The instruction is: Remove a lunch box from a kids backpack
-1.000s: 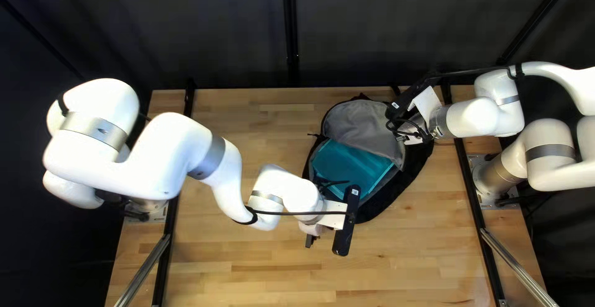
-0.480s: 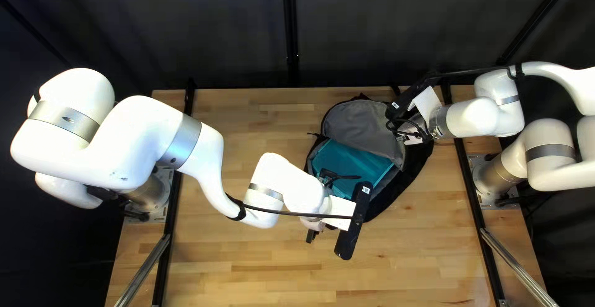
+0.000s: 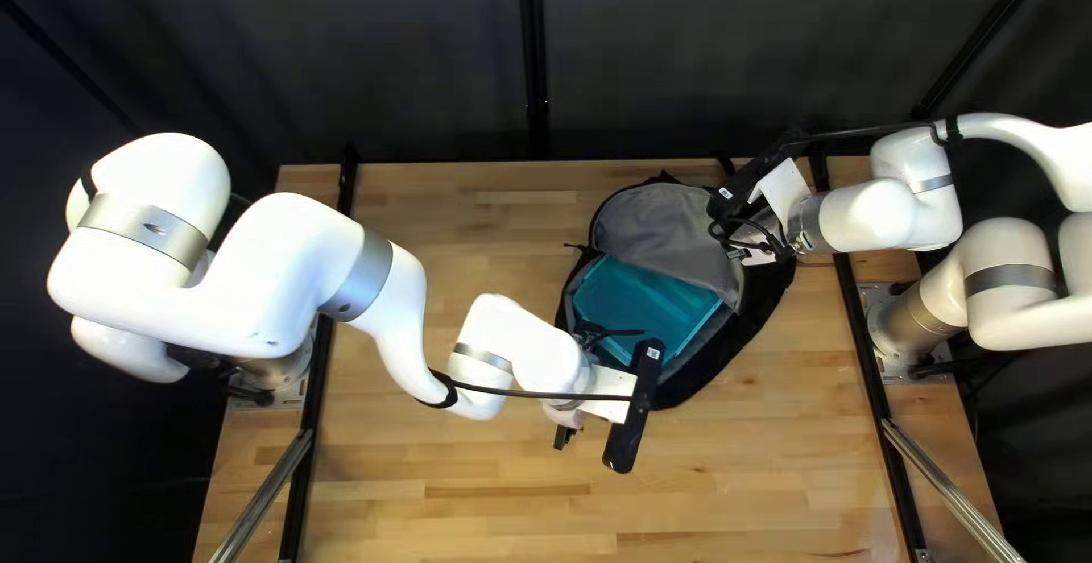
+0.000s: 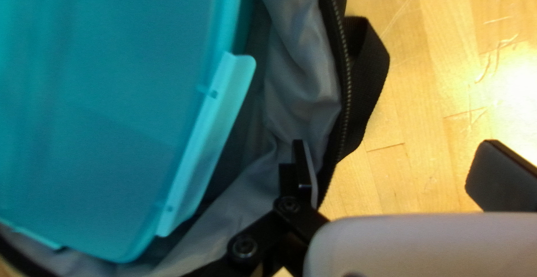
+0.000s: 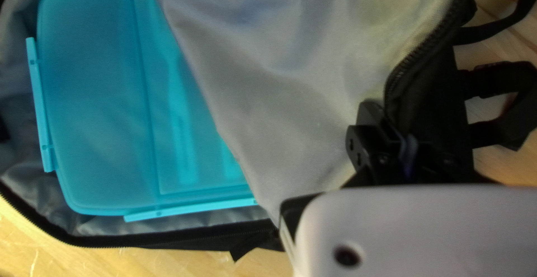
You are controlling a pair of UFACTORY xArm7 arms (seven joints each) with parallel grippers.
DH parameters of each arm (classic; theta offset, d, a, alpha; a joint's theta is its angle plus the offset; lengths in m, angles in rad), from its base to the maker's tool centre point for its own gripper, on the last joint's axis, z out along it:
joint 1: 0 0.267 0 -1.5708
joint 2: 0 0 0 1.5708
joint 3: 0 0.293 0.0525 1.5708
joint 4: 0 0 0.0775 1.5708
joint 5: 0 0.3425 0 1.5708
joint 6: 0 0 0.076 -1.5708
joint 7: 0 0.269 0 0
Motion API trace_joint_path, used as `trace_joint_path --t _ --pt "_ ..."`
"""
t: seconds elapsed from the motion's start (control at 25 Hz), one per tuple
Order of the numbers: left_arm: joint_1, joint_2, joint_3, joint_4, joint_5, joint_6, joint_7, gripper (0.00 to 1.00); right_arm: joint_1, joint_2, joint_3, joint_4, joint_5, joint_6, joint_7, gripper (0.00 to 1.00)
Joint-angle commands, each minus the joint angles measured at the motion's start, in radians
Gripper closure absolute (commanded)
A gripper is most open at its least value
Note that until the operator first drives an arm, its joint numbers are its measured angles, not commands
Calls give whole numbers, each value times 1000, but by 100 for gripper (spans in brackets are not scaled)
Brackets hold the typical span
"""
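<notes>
Here's the teal lunch box (image 3: 648, 304), right of centre in the top left view, tucked in the backpack (image 3: 757, 319), just up and right of the left gripper (image 3: 597, 387), spread wide and gripping nothing! Grey lining (image 3: 660, 228) hides one end, and dark cloth blurs where the right gripper (image 3: 739, 233) clamps the backpack's edge; the left gripper's slid slightly left since the last frame.

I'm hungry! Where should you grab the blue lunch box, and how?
Probably by the clip nearest my left gripper, reaching down from that side. It sticks out past the lid, and there's a gap before the grey lining where one finger might slip in.
</notes>
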State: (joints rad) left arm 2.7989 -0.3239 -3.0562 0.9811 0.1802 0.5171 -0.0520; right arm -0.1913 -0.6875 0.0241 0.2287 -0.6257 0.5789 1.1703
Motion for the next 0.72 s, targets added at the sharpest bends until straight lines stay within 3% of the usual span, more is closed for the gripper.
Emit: trace_joint_path --t 0.04,0.52,0.72 --pt "7 -18 -6 -21 -18 -39 -5 0 0 0 0 0 0 0 0 100" --pt "12 -31 8 -77 -20 -127 -30 0 0 0 0 0 0 0 0 100" --pt "-8 56 18 -47 19 -11 -32 0 0 0 0 0 0 0 0 100"
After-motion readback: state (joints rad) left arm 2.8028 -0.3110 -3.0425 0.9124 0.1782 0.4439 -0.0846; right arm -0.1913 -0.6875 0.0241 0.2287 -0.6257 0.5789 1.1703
